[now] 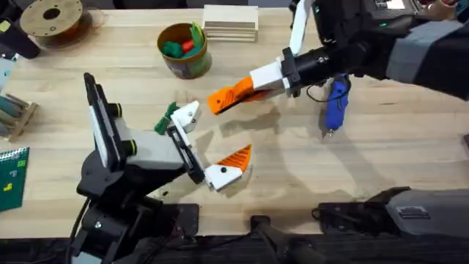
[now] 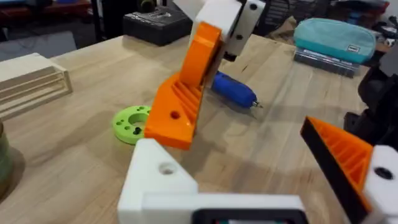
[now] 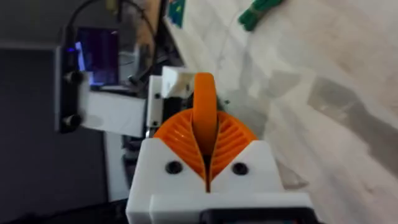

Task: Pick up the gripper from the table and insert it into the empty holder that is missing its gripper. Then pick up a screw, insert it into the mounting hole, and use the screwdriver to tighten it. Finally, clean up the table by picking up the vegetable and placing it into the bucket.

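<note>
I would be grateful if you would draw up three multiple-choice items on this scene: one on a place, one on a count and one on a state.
1. Where is the blue screwdriver? A in the bucket; B lying on the table; C in the left pincer.
2. How many orange pads does the left pincer carry? A none; B one; C two.
3. The right pincer is: A open and empty; B shut on the orange fingertip; C shut on the screwdriver.
Answers: 1 B, it lies on the wood; 2 B, one white holder is bare; 3 B, its pads clamp the piece.
</note>
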### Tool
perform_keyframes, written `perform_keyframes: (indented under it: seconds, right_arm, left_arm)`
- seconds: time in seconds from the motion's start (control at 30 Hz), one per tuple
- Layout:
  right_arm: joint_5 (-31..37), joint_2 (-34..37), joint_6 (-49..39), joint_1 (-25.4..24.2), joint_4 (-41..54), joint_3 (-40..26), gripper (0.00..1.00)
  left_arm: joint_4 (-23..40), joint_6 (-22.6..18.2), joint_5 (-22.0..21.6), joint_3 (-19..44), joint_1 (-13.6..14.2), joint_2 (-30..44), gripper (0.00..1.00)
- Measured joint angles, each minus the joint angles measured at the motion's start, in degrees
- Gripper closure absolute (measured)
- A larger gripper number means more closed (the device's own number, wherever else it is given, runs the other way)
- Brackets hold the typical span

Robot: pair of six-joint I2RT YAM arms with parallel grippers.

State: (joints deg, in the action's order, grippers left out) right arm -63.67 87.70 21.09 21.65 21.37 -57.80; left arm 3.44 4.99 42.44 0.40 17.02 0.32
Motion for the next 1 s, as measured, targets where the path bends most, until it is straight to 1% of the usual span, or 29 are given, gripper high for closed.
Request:
perform_keyframes:
  seconds: [0.13,0.23,0.4,0.53,0.7,0.77,0.8,1.0]
  right_arm:
    - [-4.75,1.19,1.70,0.05,-0.24,0.00,0.983]
    - [-6.27,1.73,2.48,0.05,-0.21,0.00,0.983]
    - [-6.71,2.21,2.92,0.52,-0.18,0.00,0.983]
    - [-6.72,3.48,3.04,2.75,-1.02,0.00,0.983]
    - [-7.88,5.62,5.20,4.70,-5.22,0.00,0.983]
    - [-8.11,5.94,6.61,4.87,-7.99,0.02,0.983]
    - [-8.31,6.24,8.86,5.17,-11.22,0.27,0.984]
    - [-8.49,6.60,11.78,5.26,-12.12,0.35,0.984]
  left_arm:
    - [0.00,0.00,0.00,0.00,0.00,0.00,0.014]
    - [0.00,0.00,0.00,0.00,0.00,-0.01,0.014]
    - [-0.01,0.02,0.00,0.00,0.00,-0.01,0.014]
    - [0.00,0.02,0.00,0.00,0.00,-0.01,0.014]
    - [0.00,0.28,-0.74,0.00,-0.02,0.00,0.014]
    - [-0.03,0.23,-1.34,0.00,-0.06,-0.01,0.014]
    - [-0.13,0.12,-2.25,0.00,-0.23,-0.01,0.014]
    - [-0.17,0.00,-2.84,0.00,-0.24,0.00,0.013]
